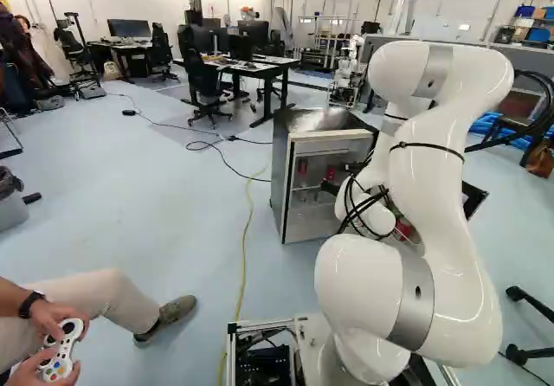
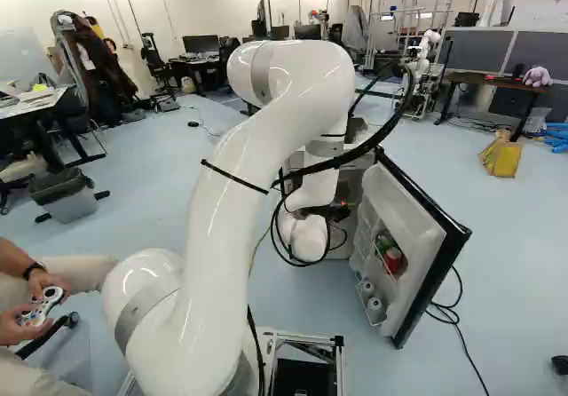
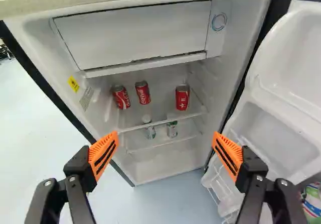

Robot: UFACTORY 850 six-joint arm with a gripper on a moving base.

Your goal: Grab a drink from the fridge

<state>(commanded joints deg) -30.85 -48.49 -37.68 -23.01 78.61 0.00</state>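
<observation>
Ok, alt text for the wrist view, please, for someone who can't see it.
Open gripper facing an open fridge: three red cans stand on the upper shelf, two clear-and-green containers below, the freezer flap shut above.

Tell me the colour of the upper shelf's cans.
The cans are red with white markings, clearest in wrist view.

I see my arm (image 2: 235, 192) extended toward the fridge (image 2: 352, 183); its open door (image 2: 386, 205) holds a red can (image 2: 393, 259).
</observation>
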